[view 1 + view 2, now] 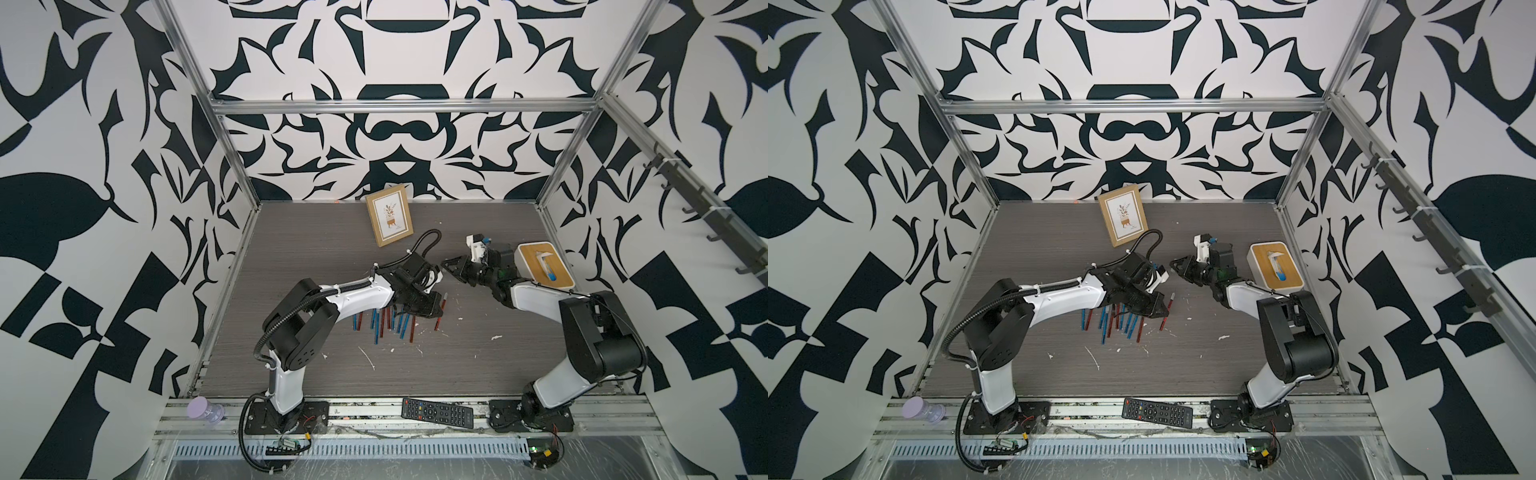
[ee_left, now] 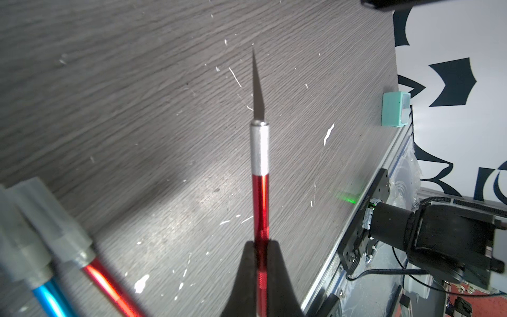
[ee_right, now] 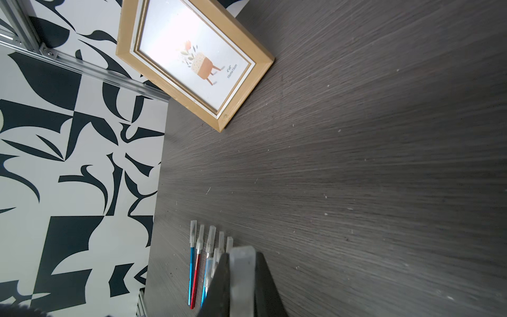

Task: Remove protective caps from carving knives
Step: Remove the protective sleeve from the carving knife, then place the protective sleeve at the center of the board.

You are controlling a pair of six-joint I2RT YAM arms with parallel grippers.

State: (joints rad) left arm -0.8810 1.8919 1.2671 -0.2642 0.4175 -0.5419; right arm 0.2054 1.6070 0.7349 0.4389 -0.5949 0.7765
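My left gripper [image 2: 262,243] is shut on the red handle of a carving knife [image 2: 260,192]. Its silver collar and pointed blade are bare and stick out over the table. In both top views this gripper [image 1: 437,309] [image 1: 1163,311] hovers at the right end of a row of blue and red carving knives [image 1: 386,322]. Some of these still wear protective caps [image 2: 52,216]. My right gripper [image 3: 242,254] is shut on one translucent protective cap [image 3: 242,267]. It is raised to the right of the left gripper, a short gap away [image 1: 446,264].
A wooden picture frame [image 1: 389,216] leans at the back. A white box with a wooden lid [image 1: 544,266] stands behind the right arm. A black remote [image 1: 437,412] and a lilac-lidded jar [image 1: 205,409] lie on the front rail. White flecks [image 1: 495,336] dot the table. A teal block [image 2: 395,109] sits at the table's edge.
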